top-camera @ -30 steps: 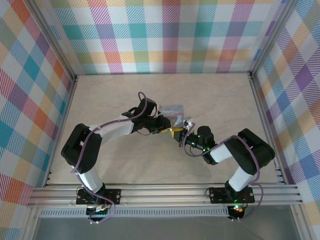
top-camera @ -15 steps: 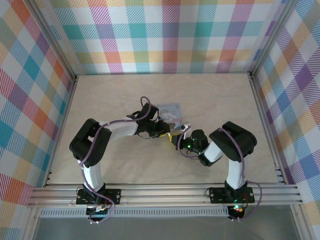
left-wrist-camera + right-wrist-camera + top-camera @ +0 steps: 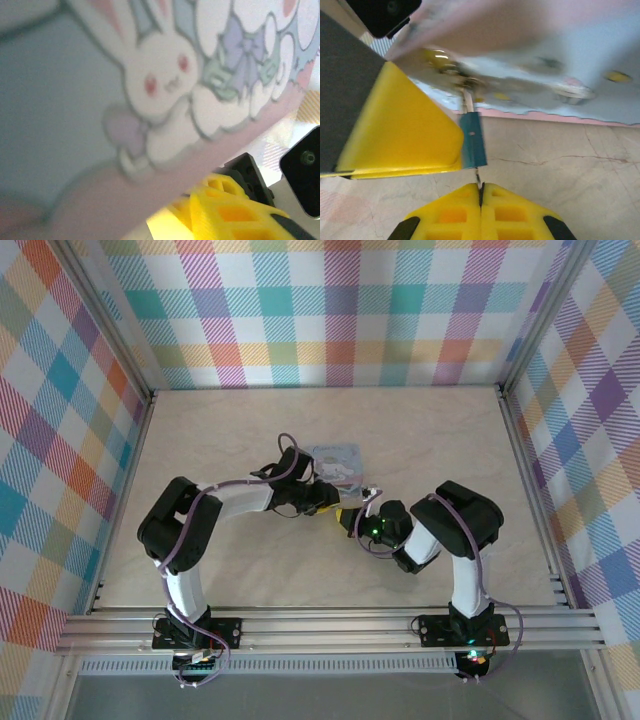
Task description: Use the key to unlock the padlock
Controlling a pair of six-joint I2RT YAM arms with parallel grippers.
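Plaid walls around a pale marbled surface (image 3: 220, 440). Near its middle, a pale blue cartoon-printed tin (image 3: 335, 460), with both arms meeting at its near edge. Left pincer (image 3: 336, 507) close against the tin; cannot tell whether clamped or released. Right pincer (image 3: 481, 192) clenched, tips pressed on the thin key (image 3: 478, 176). Under the tin's rim, the padlock (image 3: 472, 140), blue body down, thin loop up, just beside a yellow left finger (image 3: 395, 125). Key tip against the padlock's underside.

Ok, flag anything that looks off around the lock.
Nothing looks broken or spilled. The padlock hangs from the clasp of the tin, slightly tilted, with the key running from its underside into the shut right gripper.
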